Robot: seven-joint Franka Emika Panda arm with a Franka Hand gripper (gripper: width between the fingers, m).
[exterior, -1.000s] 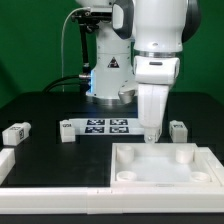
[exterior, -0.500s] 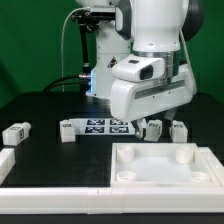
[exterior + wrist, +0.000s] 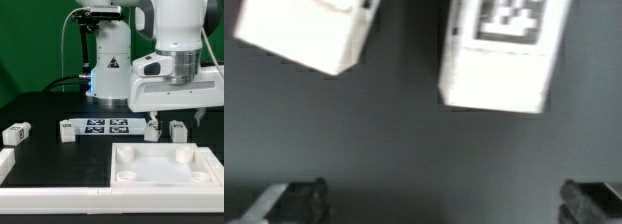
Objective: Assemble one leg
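Observation:
Two legs, small white blocks, lie on the dark table behind the large white square piece [image 3: 165, 168]. One leg [image 3: 178, 130] shows its tag in the wrist view [image 3: 502, 55]; the other leg [image 3: 306, 35] lies beside it, partly cut off by the frame edge. My gripper [image 3: 178, 119] hovers just above them, open and empty. In the wrist view its gripper [image 3: 441, 204] has dark fingertips [image 3: 288, 203] set wide apart, with bare table between them. Two more legs [image 3: 17, 132] [image 3: 67, 131] lie to the exterior view's left.
The marker board [image 3: 107, 125] lies between the legs in the middle. A long white piece [image 3: 40, 198] runs along the front, with a white block [image 3: 5, 160] at the left edge. The robot base [image 3: 108, 70] stands behind.
The gripper has drawn level away from the large square piece, turned at the wrist, and moved toward the exterior view's right. It now sits above the legs behind that piece.

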